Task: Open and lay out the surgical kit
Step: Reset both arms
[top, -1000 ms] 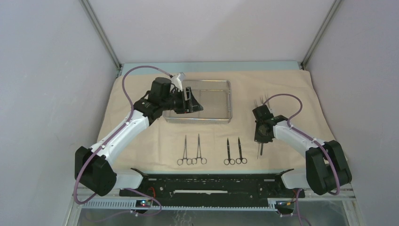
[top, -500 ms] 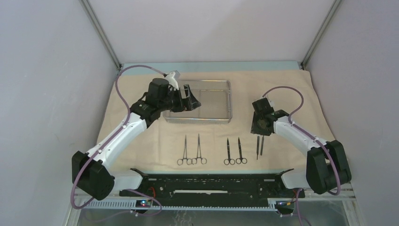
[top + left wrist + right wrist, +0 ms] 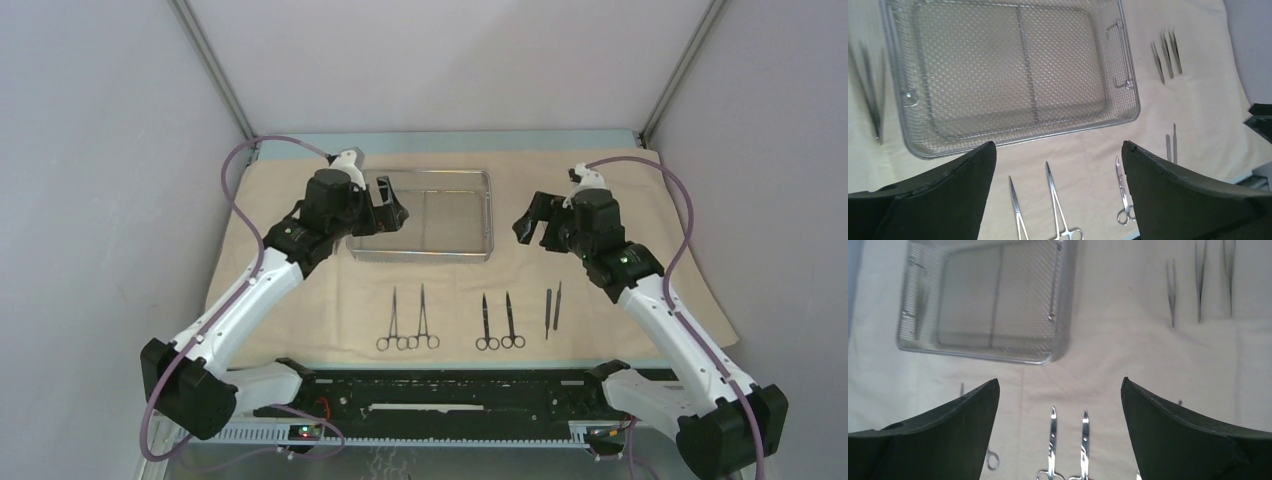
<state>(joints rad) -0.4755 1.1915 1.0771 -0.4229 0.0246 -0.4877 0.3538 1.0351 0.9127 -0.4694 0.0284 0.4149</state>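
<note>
Your cloth wrap (image 3: pixel 450 285) lies spread flat over the tabletop. The steel mesh tray (image 3: pixel 450 215) sits on it toward the far edge and shows nothing on its floor. Along the near edge the layout is in a row: four ring-handled instruments (image 3: pixel 486 322) in two pairs with their rings toward you, and two slim straight tools (image 3: pixel 548 312) just to their right, all apart from the tray.

By my reading more of the kit has yet to join that row. Three tweezers (image 3: pixel 1200 280) lie side by side on the cloth right of the tray. A long pair of forceps (image 3: pixel 877 130) lies just off the tray's left end (the arms hide both from the overhead camera).

The left gripper (image 3: pixel 1058 145) hangs over the tray's left end and the right gripper (image 3: pixel 1059 381) over the cloth to its right. Both have their jaws spread wide and nothing between them.

- **Approach:** come straight down on one piece at a time, with the jaws across its narrow width near the middle.
- **Grip:** thin steel on fabric invites pinching the cloth, and a tugged cloth would likely disturb the finished row, so close gently.
- **Placement:** set each piece parallel to its neighbours, with clear cloth between.

I can read no brand, label or engraving on anything here.
</note>
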